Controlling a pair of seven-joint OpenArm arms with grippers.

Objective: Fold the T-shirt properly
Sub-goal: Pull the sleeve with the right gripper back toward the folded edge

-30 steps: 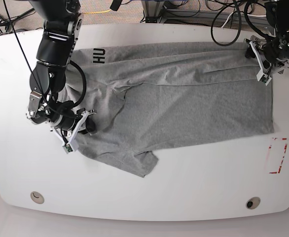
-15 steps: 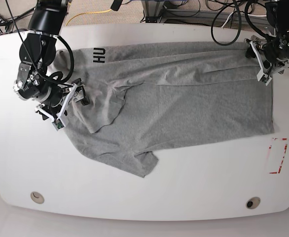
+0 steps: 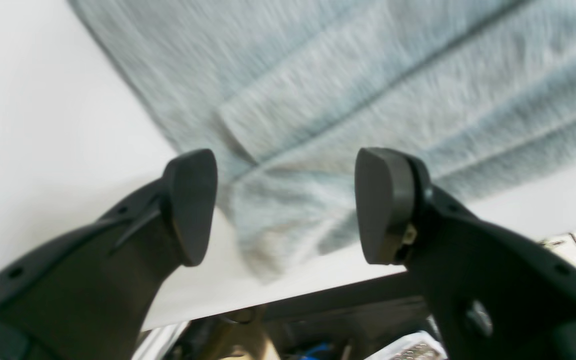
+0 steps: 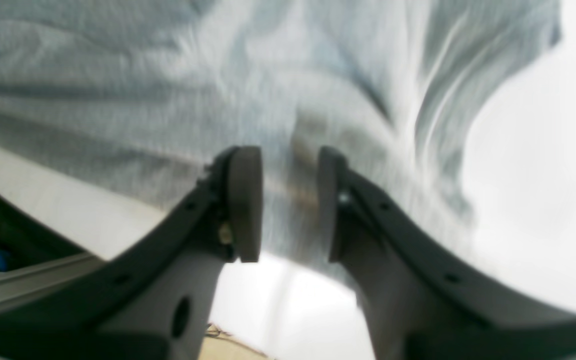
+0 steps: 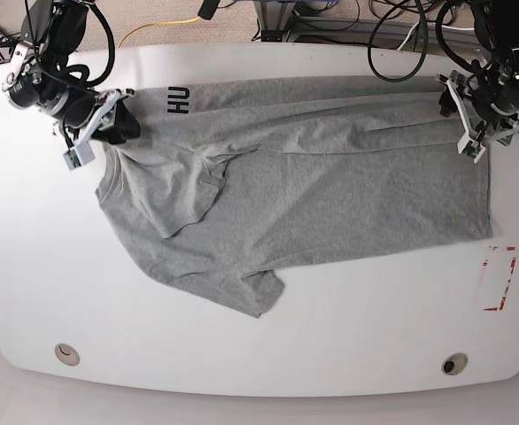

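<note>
Bright, even overhead light w/ soft shadows; both wrist views blurred, probably motion; base sharp.

T-shirt [image 5: 313,186]: spread on the table [image 5: 259,345]
Left gripper [image 5: 461,115]: at the shirt's right corner
Right gripper [image 5: 100,128]: at its left corner

The large heather-grey soft cotton short-sleeved T-shirt [image 5: 330,186] lies spread across the white desk [image 5: 259,336], its long axis running side to side in the base view. Small black block lettering [image 5: 179,100] sits near the far edge at that view's left (only "HU" can be read). One flap is folded over the body near the left end, a sleeve juts toward the near edge, and shallow wrinkles run lengthwise along the far side.
</note>
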